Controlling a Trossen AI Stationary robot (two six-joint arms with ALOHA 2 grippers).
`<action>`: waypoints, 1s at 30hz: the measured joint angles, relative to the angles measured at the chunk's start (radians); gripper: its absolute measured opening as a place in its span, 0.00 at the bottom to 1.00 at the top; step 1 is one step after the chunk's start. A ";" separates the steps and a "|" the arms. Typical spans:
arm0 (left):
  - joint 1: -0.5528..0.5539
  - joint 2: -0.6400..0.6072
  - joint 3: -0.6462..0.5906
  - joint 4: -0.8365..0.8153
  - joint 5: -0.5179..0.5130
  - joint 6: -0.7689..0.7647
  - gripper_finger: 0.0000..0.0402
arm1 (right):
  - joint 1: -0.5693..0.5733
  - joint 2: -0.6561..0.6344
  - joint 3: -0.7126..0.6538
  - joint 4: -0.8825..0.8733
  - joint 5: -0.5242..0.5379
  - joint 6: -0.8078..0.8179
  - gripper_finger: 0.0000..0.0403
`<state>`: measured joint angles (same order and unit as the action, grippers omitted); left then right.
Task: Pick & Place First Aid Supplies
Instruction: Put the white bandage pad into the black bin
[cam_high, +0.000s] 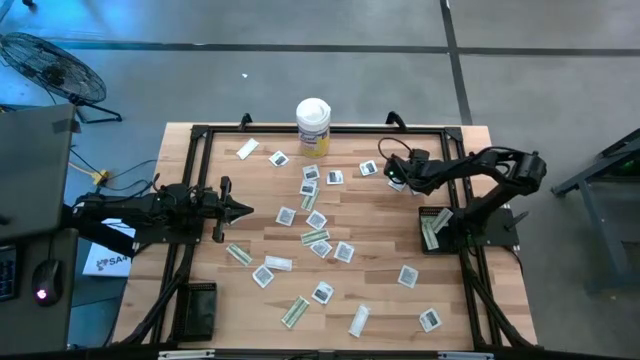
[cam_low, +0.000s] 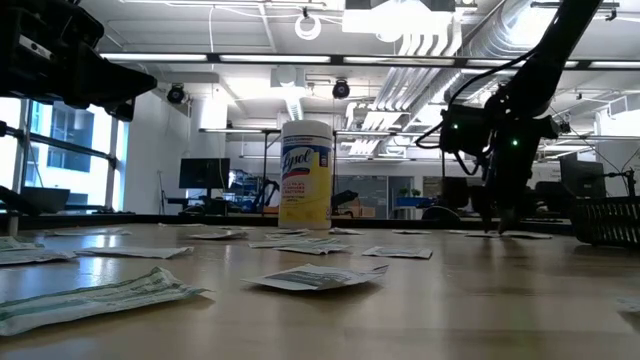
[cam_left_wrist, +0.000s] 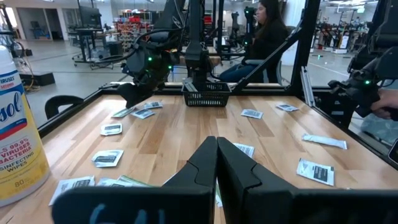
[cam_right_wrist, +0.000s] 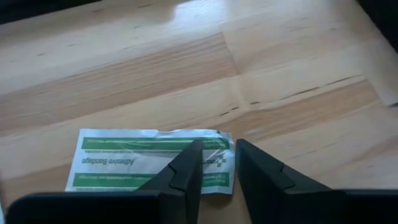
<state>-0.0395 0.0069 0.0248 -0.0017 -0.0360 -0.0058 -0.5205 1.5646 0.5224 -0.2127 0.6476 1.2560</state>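
Many first aid supplies, small flat packets (cam_high: 315, 240), lie scattered flat on the wooden table (cam_high: 380, 290). My right gripper (cam_right_wrist: 219, 146) slants down at the far right of the table (cam_high: 393, 178), open by a narrow gap. It stands over one end of a white adhesive-bandage packet with green stripes (cam_right_wrist: 137, 162). That packet lies flat on the wood. My left gripper (cam_left_wrist: 216, 142) waits shut and level above the table's left side (cam_high: 247, 210), with nothing in it. My right gripper comes slanting from above at the bandage packet's end (cam_right_wrist: 221, 163), which shows in the gap between the two fingers. One fingertip (cam_right_wrist: 193, 152) stands over the packet's edge. Whether it touches the packet I cannot tell. The packet rests flat on the table.
A black basket (cam_high: 436, 230) with a few packets stands by the right arm's base. A tall white canister with a yellow label (cam_high: 313, 125) stands at the far edge. Another black basket (cam_high: 197, 305) sits near left. A person (cam_left_wrist: 267, 31) sits beyond the table.
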 joint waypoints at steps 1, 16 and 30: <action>0.000 0.000 0.000 0.000 0.000 0.000 0.00 | 0.000 0.000 0.000 -0.002 0.000 0.000 0.19; 0.000 0.000 0.000 0.000 0.000 0.000 0.00 | 0.064 -0.010 -0.002 -0.013 0.014 -0.024 0.01; 0.000 0.000 0.000 0.000 0.000 0.000 0.00 | 0.252 -0.485 0.000 -0.114 -0.069 -0.415 0.00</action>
<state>-0.0394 0.0069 0.0249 -0.0017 -0.0360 -0.0058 -0.2687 1.0794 0.5228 -0.3271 0.5787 0.8414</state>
